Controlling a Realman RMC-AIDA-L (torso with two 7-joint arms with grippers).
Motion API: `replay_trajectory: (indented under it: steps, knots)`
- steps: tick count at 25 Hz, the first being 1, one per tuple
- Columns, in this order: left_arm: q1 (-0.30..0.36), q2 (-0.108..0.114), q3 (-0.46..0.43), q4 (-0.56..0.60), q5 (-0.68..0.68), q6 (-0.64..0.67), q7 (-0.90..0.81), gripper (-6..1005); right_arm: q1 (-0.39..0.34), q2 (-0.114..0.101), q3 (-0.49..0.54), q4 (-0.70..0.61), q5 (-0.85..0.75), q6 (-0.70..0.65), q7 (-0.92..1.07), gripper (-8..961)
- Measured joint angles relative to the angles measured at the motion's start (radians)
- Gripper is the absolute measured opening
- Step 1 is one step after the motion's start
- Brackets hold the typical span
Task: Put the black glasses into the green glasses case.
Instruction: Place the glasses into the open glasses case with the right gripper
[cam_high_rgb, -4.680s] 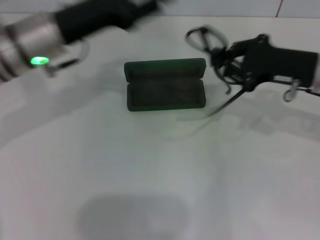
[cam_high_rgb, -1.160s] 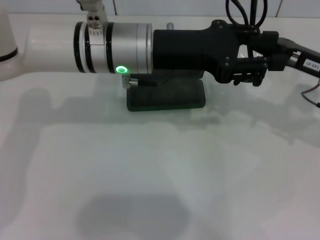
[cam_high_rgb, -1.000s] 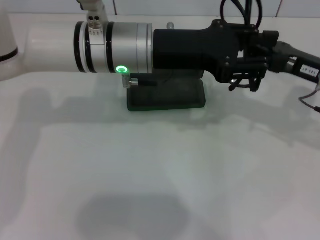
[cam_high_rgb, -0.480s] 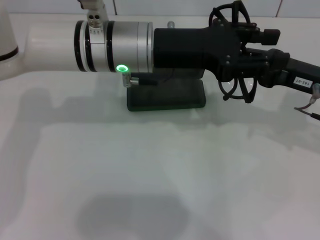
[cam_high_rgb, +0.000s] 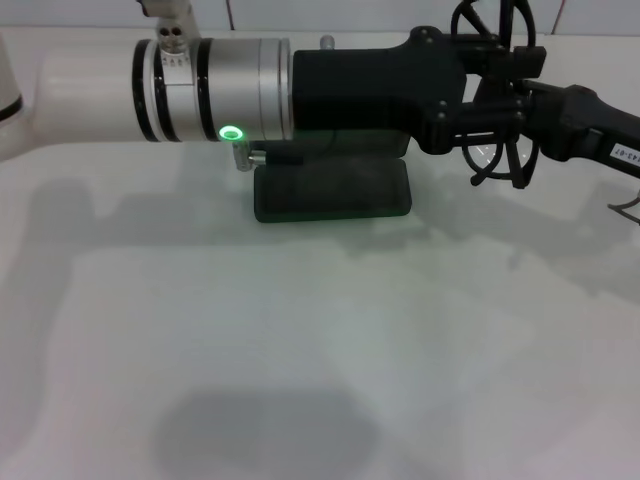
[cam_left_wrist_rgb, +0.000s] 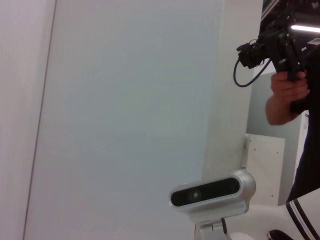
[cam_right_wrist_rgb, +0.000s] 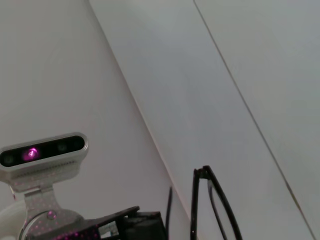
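Black glasses held aloft beside the green glasses case, between 2 end effectors.

The black glasses (cam_high_rgb: 497, 150) are judged light, thin and easily bent; a hold on the frame front or hinge, not the lenses, is advised. Rounded clear lenses and slim temples are seen, up off the tabletop (cam_high_rgb: 300, 340), just right of the green glasses case (cam_high_rgb: 332, 190). The right end effector (cam_high_rgb: 520, 105) is pinching them.
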Motion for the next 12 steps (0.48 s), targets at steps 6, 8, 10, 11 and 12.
replay_trajectory:
  steps: [6,8,10,11,12]
  knots:
    - [0.012,0.0,0.0,0.005,0.006,0.003,0.0,537,-0.005,0.001,0.004,-0.01,0.001,-0.012,0.0,112]
    - [0.013,-0.001,0.0,0.005,0.007,0.002,0.0,537,-0.005,0.002,0.001,-0.01,0.001,-0.019,-0.001,112]
    - [0.013,-0.001,0.001,0.005,0.007,0.002,0.0,537,-0.004,0.002,-0.002,-0.01,0.001,-0.03,-0.001,112]
    - [0.013,-0.001,0.001,0.005,0.007,0.002,0.0,537,-0.003,0.003,-0.003,-0.011,-0.001,-0.035,-0.001,112]
    - [0.013,-0.001,0.001,0.005,0.007,0.002,0.0,537,-0.003,0.003,-0.003,-0.011,-0.002,-0.037,-0.001,112]
